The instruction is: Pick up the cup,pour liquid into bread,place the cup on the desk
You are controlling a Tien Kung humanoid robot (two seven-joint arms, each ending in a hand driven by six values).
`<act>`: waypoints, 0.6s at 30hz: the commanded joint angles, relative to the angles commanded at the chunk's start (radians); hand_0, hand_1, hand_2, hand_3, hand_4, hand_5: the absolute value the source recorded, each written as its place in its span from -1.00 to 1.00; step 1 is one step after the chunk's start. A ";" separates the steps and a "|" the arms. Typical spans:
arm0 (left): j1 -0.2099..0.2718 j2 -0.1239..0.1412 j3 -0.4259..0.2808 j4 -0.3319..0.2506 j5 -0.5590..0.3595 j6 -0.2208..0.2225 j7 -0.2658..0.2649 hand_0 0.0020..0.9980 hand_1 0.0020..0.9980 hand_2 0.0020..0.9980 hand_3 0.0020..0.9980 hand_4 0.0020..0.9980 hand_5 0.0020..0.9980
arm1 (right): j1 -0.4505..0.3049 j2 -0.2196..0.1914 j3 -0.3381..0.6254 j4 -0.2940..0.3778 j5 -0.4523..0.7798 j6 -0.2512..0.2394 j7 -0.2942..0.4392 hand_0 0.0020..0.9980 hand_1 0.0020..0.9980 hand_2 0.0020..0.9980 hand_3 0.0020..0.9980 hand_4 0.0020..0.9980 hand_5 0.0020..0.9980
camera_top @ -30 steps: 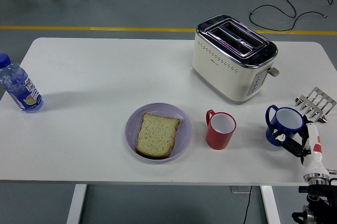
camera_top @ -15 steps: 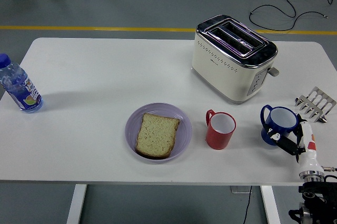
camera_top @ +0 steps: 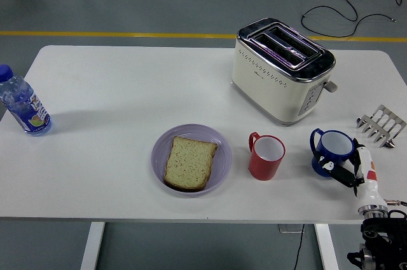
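The table (camera_top: 127,92) is smooth matt white. The toaster (camera_top: 282,70) near its far edge has a glossy cream body with a polished metal top. Both cups, red (camera_top: 266,156) and blue (camera_top: 333,152), look glazed and shiny. The bread (camera_top: 189,162) is rough and porous on a smooth lilac plate (camera_top: 219,149). The bottle (camera_top: 22,103) at the left edge is clear plastic.

Between blue cup (camera_top: 332,151) and bread (camera_top: 189,162) stands the red mug (camera_top: 266,156), toaster (camera_top: 283,68) behind.

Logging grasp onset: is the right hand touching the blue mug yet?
Touching. The head view shows the right hand with its black fingers wrapped against the near side of the blue mug, no gap visible.
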 joint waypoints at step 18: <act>-0.007 0.002 0.008 0.000 -0.007 0.002 -0.001 0.31 0.39 0.43 0.21 -0.32 0.85 | -0.001 0.003 0.019 -0.004 -0.028 -0.026 -0.011 -0.02 -0.14 0.09 0.30 0.72 -0.87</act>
